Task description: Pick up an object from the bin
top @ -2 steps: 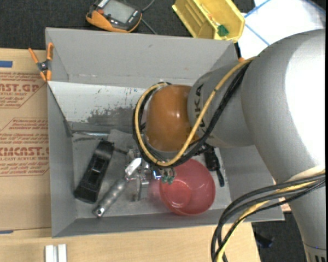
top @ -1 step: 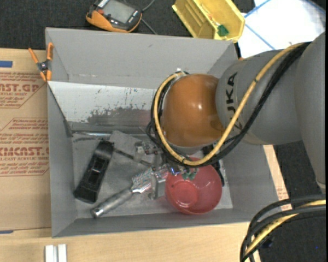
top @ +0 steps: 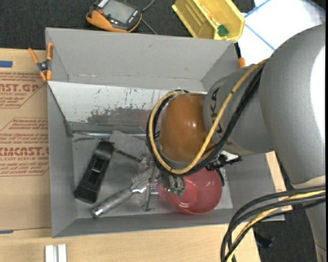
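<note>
Low over the floor of the bin (top: 63,146), the claw (top: 163,188) sits tucked under the arm's orange cover (top: 181,125), which hides so much of it that I cannot tell whether it is apart, together or clamped on anything. The thing nearest to it is a red bowl (top: 203,196), lying in the near right part of the floor, just beside the claw and partly under the arm. I judge the step in hand to be the reach down to a grasp, with nothing yet lifted clear. The next move calls for settling squarely on one thing and getting a firm hold before rising, since an open bowl has to be gripped by its rim or wall. Just on the claw's other side lies a metal tool (top: 116,200), its long handle running out toward the near left; where its head ends among the bright metal there is hard to make out. Farther left rests a black tape holder (top: 95,171), and behind it a grey cloth (top: 129,142) lies flat. By count: one bowl, one tool, one tape holder, one cloth.
</note>
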Robot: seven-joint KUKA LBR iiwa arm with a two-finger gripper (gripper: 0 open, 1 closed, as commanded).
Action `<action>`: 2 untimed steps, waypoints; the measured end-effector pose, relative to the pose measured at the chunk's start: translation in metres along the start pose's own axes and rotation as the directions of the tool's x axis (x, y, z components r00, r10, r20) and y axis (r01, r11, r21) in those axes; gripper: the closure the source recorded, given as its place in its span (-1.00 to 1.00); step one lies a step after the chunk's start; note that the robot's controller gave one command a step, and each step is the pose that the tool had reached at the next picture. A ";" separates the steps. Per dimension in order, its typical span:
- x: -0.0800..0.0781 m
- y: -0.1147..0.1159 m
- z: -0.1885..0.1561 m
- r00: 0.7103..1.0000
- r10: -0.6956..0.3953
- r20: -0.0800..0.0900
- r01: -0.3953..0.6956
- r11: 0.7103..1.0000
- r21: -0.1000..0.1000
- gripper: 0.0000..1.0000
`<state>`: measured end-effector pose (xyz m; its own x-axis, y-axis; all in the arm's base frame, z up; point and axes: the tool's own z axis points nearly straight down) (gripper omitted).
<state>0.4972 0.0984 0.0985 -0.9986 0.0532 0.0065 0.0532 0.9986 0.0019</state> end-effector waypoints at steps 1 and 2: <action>0.008 -0.001 0.027 0.929 -0.369 0.039 0.369 0.929 0.002 -1.00; 0.018 -0.006 0.029 0.994 0.111 -0.002 -0.111 0.994 -0.001 1.00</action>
<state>0.4787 0.0938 0.0695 -0.9865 0.1637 0.0087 0.1637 0.9865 0.0022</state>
